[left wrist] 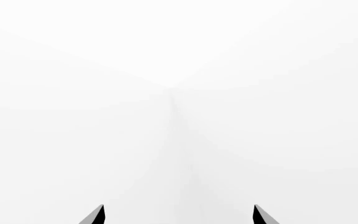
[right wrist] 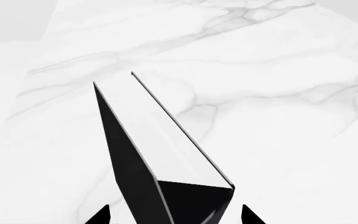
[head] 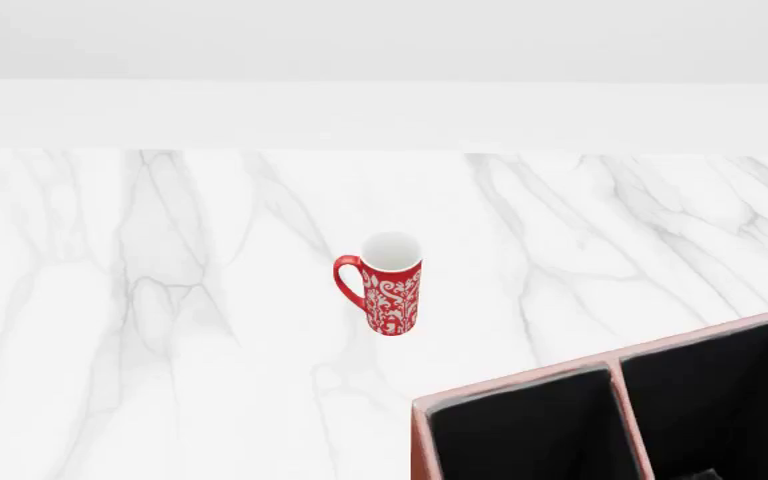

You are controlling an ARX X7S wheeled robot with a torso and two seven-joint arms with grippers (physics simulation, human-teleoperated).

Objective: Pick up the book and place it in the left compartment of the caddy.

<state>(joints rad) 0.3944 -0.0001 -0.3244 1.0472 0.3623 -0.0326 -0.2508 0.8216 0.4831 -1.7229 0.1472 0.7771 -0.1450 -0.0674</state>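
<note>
Book (right wrist: 160, 154): black cover, white page edges.

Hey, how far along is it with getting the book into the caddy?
Partway. Done: the right hand has reached the book; the right wrist view shows it between the right hand's fingertips, on the marble table. In hand: picking it up. Left: placing it. The head view shows the caddy with no book in the visible compartments, only partly in frame. The left hand is open, holding nothing. The mug stands apart from the caddy.
</note>
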